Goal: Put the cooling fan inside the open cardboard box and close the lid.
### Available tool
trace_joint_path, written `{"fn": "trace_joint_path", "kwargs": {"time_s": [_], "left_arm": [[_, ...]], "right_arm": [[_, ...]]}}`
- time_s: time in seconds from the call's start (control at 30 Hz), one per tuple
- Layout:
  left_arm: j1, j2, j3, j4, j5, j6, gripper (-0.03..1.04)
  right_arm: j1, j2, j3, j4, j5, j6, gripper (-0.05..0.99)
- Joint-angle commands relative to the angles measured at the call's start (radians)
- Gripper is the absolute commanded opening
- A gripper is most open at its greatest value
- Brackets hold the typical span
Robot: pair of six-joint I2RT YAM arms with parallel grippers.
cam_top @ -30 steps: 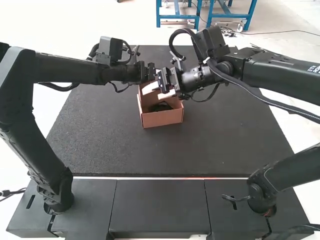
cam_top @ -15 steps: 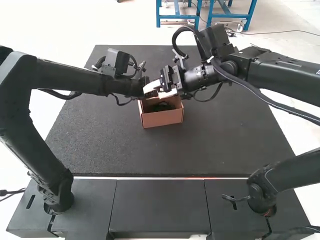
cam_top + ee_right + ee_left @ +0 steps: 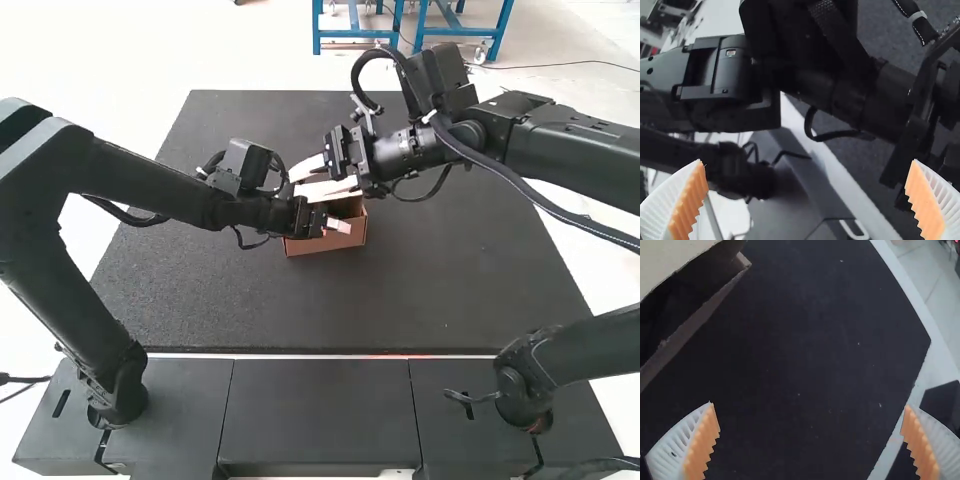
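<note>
The small brown cardboard box (image 3: 347, 238) stands in the middle of the black mat (image 3: 450, 280). A pale lid flap (image 3: 311, 183) slants over its far side, and my right gripper (image 3: 338, 166) hangs open just behind that flap. My left gripper (image 3: 318, 222) is open and sits low over the box's top at its near left, covering the opening. The fan is hidden from me. In the left wrist view the box's edge (image 3: 687, 307) lies beyond my open left gripper (image 3: 810, 445). In the right wrist view the left arm (image 3: 805, 65) lies past my open right gripper (image 3: 805, 205).
The mat's edge (image 3: 920, 355) gives way to pale floor. Both grippers are above the box, meeting near the middle of the table. The black base plates (image 3: 320, 410) run along the near side.
My left gripper has swung from the box's far left side down to its near top. The opening that showed the dark fan is now covered. The right gripper drew slightly back.
</note>
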Motion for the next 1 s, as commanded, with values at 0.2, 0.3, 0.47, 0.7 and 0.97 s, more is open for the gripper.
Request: {"fn": "trace_joint_path", "kwargs": {"time_s": [0.2,0.3,0.47,0.7,0.97], "left_arm": [[0.034,-0.118,0.188,-0.073,0.021,-0.029,0.85],[0.057,-0.115,0.244,-0.071,0.040,-0.040,0.85],[0.141,-0.052,0.263,-0.018,0.034,-0.041,0.85],[0.171,0.014,0.215,0.044,0.032,-0.023,0.85],[0.171,0.051,0.154,0.082,0.025,-0.009,0.85]], "right_arm": [[0.007,-0.026,-0.033,0.006,-0.019,0.018,0.91],[0.007,-0.029,-0.039,0.009,-0.019,0.027,0.91],[0.007,-0.032,-0.029,0.012,-0.020,0.041,0.91],[0.005,-0.036,0.004,-0.020,-0.019,0.041,0.91],[0.007,-0.058,0.027,-0.030,-0.023,0.046,0.91]]}}
